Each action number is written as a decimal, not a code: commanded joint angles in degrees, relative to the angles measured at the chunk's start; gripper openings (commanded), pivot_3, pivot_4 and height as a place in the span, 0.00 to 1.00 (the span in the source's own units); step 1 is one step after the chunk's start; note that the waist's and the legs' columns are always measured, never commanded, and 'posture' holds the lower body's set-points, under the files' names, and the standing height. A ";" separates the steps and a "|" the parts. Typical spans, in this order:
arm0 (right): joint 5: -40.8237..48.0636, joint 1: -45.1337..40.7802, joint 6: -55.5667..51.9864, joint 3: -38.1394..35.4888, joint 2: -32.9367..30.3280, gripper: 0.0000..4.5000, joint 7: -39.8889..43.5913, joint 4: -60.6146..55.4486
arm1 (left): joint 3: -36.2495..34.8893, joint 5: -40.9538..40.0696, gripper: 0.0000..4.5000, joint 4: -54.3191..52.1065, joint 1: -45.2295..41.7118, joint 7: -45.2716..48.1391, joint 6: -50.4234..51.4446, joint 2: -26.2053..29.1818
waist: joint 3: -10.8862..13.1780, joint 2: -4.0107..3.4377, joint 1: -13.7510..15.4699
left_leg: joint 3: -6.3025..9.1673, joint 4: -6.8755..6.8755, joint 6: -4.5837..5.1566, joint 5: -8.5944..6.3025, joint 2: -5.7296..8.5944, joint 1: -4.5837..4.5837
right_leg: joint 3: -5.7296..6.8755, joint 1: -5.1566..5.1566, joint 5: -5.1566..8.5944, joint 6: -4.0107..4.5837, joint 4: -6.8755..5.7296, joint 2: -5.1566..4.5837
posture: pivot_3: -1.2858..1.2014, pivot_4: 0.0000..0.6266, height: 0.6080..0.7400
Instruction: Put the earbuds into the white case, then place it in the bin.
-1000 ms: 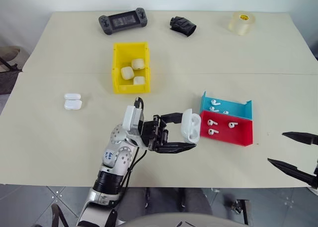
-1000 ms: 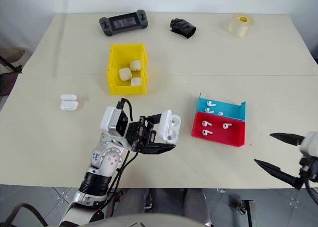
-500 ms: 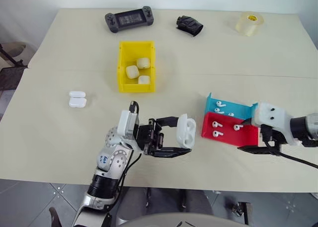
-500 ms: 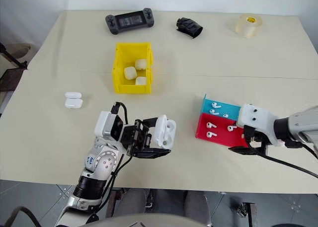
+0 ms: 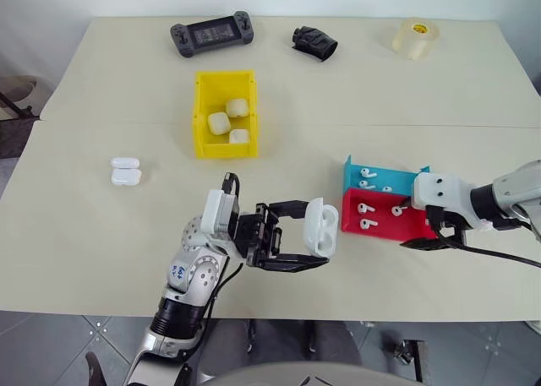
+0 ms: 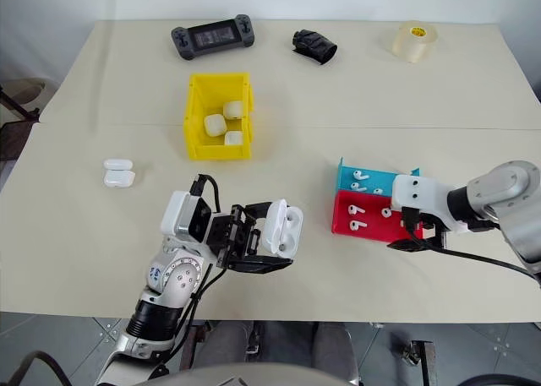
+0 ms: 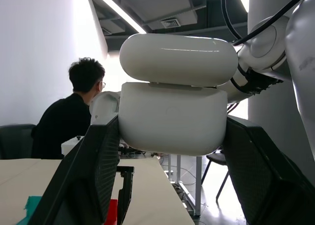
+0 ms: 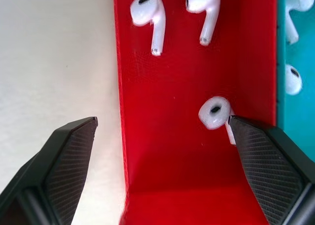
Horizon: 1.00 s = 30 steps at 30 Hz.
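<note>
Since the earlier frame our right claw (image 5: 420,228) has swung in from the lower right of the frame; now it hangs released over the red plastic tray (image 5: 382,226), one finger (image 8: 69,156) outside the tray wall, the other (image 8: 266,156) just beside a small glossy white earbud (image 8: 214,112). We judge a pick of that earbud is next.

Left claw (image 5: 306,236), centre bottom of frame, is clenched on the glossy white rounded charging case (image 5: 321,225), lid flipped open, held above the beige tabletop (image 5: 101,234).

Containers:
- red tray: three earbuds.
- blue plastic tray (image 5: 380,176) touching behind it: a few more earbuds.
- bright yellow open-top plastic bin (image 5: 223,113), upper centre: three white look-alike cases.
- one more white case lies loose at left.
</note>
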State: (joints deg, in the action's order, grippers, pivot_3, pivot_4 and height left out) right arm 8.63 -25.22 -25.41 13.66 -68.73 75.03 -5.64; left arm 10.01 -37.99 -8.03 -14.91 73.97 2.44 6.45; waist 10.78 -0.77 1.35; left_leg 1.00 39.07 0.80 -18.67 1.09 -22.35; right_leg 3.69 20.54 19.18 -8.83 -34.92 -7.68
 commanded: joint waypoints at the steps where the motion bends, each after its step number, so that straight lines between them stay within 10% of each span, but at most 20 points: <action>1: -1.82 -1.85 1.05 0.23 0.80 1.00 1.33 0.67 | -0.15 -1.36 0.62 -1.84 0.45 0.35 -0.37 0.26 | 0.00 0.00 0.04 | 0.00 0.00 0.00 0.00 0.00 0.00 | 0.00 0.01 0.00 0.00 0.00 0.00 | 0.52 0.24 1.00; 11: -4.33 -2.86 3.58 1.14 1.29 0.42 4.79 1.31 | -0.83 -1.11 0.62 -1.47 -0.26 -0.19 -0.62 0.72 | 0.00 0.00 0.02 | 0.00 0.01 -0.01 0.01 0.01 0.00 | 0.00 0.01 0.00 0.00 -0.03 0.00 | 0.52 0.24 1.00; 30: -3.92 -8.86 -11.58 3.45 7.33 0.42 5.11 -9.53 | -3.38 -0.92 0.62 -2.27 0.68 -2.18 -0.86 3.27 | 0.00 0.00 0.09 | 0.04 0.02 -0.03 0.01 0.01 0.01 | -0.01 0.03 0.00 0.00 -0.06 -0.04 | 0.52 0.24 1.00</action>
State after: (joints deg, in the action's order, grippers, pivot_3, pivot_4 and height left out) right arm 4.62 -33.14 -35.81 17.14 -61.51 80.43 -13.49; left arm 6.73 -37.97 -8.25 -13.95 72.07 2.33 10.01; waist 10.78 -0.78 1.44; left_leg 1.03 39.09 0.77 -18.66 1.11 -22.35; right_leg 3.69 20.56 19.18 -8.83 -34.99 -7.72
